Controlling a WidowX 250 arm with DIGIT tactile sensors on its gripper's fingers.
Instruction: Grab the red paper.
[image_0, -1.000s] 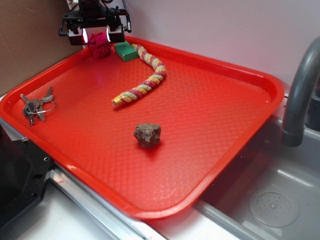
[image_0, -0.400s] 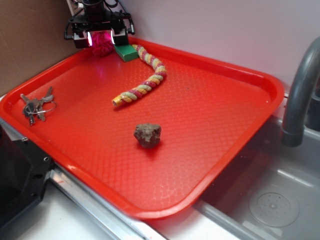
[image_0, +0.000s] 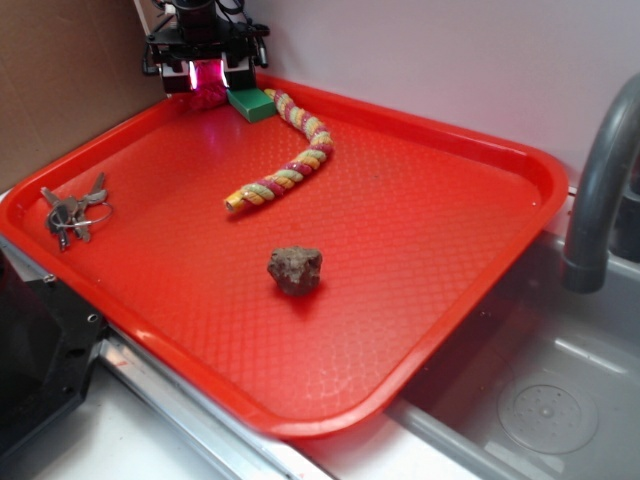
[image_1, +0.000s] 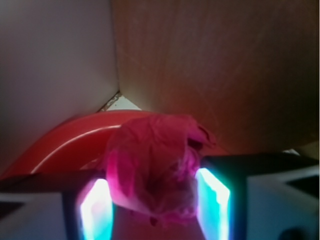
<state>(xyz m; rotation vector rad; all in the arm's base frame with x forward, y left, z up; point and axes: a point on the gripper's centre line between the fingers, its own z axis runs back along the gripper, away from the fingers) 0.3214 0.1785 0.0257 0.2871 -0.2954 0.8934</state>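
The red paper (image_0: 208, 93) is a wrinkly dark-red ball at the far left corner of the red tray (image_0: 420, 230). My gripper (image_0: 207, 76) stands over it with a finger on each side. In the wrist view the red paper (image_1: 155, 165) fills the gap of the gripper (image_1: 156, 200), and both glowing pads (image_1: 97, 212) press against its sides. The gripper is shut on the paper, which still sits low at the tray's rim.
A green block (image_0: 252, 102) lies just right of the gripper, touching the twisted rope (image_0: 290, 165). A brown rock (image_0: 295, 270) sits mid-tray, keys (image_0: 75, 213) at the left. A cardboard wall (image_0: 60, 70) is behind; a faucet (image_0: 600, 170) and sink (image_0: 540, 400) are right.
The fingers have drawn in from wide apart to tight against the red paper, and the gripper has shifted slightly right and toward the back corner.
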